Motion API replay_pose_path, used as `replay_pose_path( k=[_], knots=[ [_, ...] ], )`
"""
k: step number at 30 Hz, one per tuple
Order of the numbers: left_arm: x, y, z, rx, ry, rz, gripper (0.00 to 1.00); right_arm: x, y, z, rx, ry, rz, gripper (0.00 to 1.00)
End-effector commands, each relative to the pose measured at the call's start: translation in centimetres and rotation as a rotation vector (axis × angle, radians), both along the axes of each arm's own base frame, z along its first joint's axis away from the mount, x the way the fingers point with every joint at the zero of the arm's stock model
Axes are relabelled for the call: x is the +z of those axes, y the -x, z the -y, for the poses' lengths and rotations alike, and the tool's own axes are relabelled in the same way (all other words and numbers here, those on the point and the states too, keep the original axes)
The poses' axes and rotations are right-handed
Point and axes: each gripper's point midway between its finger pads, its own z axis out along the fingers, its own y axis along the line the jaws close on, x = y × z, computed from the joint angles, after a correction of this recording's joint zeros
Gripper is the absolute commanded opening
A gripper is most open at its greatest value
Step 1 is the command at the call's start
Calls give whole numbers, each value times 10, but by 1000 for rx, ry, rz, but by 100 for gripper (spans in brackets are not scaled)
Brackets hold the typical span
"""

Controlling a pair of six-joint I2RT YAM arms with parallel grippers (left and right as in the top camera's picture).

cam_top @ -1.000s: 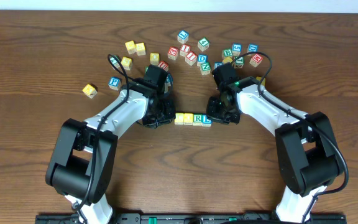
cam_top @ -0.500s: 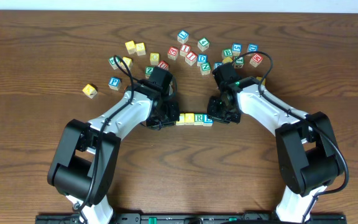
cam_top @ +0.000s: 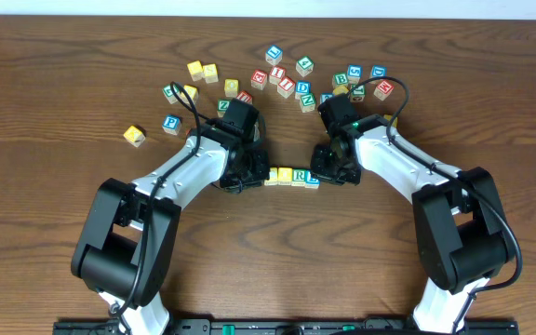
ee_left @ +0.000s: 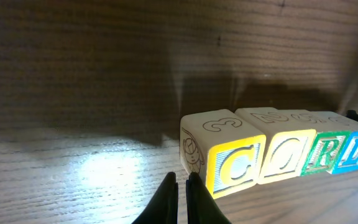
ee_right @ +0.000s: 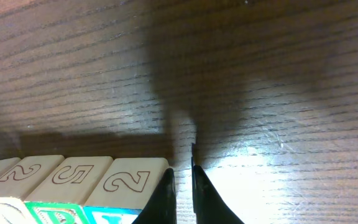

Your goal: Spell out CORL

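The row of 4 blocks (cam_top: 291, 176) is laid on the wooden table (cam_top: 45, 233), directly between the left claw (cam_top: 252, 173) and the right claw (cam_top: 328, 173). Its long axis is run from one claw to the other, almost straight across the overhead view, and the blocks are set side against side.

In the left wrist view, the C block (ee_left: 232, 167) is found just to the right of the left claw's tips. An end face with a drawn figure is turned toward them; whether it is touched cannot be told. The O block (ee_left: 284, 155), the R block (ee_left: 319, 154) and the L block (ee_left: 356, 149) follow in that order, away from this claw. The letters are shown upright on faces turned toward that camera, and numerals are carried on the top faces, a 3 on the C block. The left claw's fingers (ee_left: 165, 194) are brought together, with nothing held between them.

In the right wrist view, the L block is seen just to the left of the right claw's tips, a 2 on its top. This claw's fingers (ee_right: 199, 186) are likewise drawn nearly together on nothing.

Loose letter blocks (cam_top: 287, 82) are scattered beyond both claws, and 1 yellow block (cam_top: 135, 136) lies well apart, to the left of the left claw.
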Motion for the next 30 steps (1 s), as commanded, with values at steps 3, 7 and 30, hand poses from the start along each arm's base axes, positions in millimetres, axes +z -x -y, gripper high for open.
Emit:
replay_pose_path(
  k=[3, 7, 30],
  knots=[
    [-10, 1, -13, 3, -91, 9, 8, 0, 2, 2, 9, 17, 3, 8],
    [-11, -2, -23, 17, -117, 11, 8, 0, 2, 2, 11, 17, 3, 9],
    [-3, -11, -5, 0, 7, 31, 8, 2, -4, -3, 20, -5, 30, 5]
  ],
)
